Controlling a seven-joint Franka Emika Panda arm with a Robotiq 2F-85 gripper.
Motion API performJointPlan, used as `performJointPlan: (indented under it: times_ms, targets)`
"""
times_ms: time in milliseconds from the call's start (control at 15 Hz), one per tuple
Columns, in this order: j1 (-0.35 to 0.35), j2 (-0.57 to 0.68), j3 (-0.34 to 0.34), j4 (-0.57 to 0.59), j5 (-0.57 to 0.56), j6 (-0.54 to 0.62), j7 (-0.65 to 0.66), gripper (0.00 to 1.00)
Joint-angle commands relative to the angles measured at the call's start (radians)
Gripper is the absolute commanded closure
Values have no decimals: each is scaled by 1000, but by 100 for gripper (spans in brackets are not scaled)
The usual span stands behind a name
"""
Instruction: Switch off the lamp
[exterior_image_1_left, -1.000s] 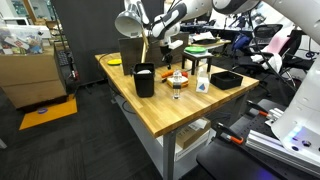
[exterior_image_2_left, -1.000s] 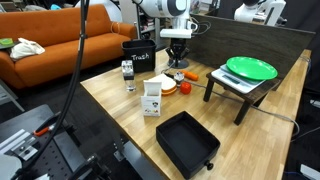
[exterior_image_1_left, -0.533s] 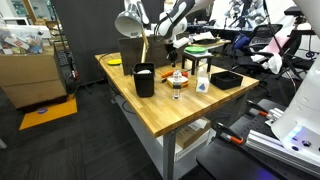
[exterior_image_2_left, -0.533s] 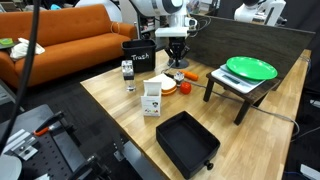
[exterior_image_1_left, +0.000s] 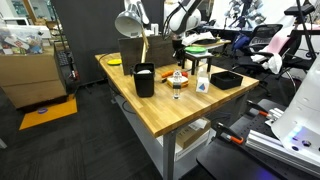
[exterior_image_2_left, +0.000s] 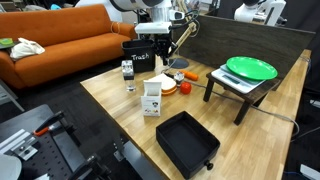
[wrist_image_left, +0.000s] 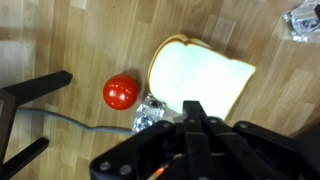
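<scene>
My fingers (wrist_image_left: 193, 108) off their spot of a second ago, tips together, over the wooden counter (wrist_image_left: 60, 30); orange sofa (exterior_image_2_left: 60, 45) at ten o'clock.

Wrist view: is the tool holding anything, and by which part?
Nothing is held. The tool is shut and empty, above the bread and tomato.
</scene>
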Motion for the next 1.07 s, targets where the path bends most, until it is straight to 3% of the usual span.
performJointPlan:
  times_ms: [0, 267, 333, 400, 533, 667, 1000]
  targets:
    - [15, -196, -1, -259, -62, 123, 61, 100]
    - [23, -444, 22, -542, -86, 164, 101, 100]
    - [18, -507, 40, -613, -43, 160, 66, 74]
    - [16, -398, 37, -490, -64, 110, 85, 98]
    - [15, -496, 51, -595, -58, 122, 83, 85]
    - [12, -518, 51, -613, -57, 132, 82, 74]
    - [12, -513, 51, -613, -57, 139, 82, 74]
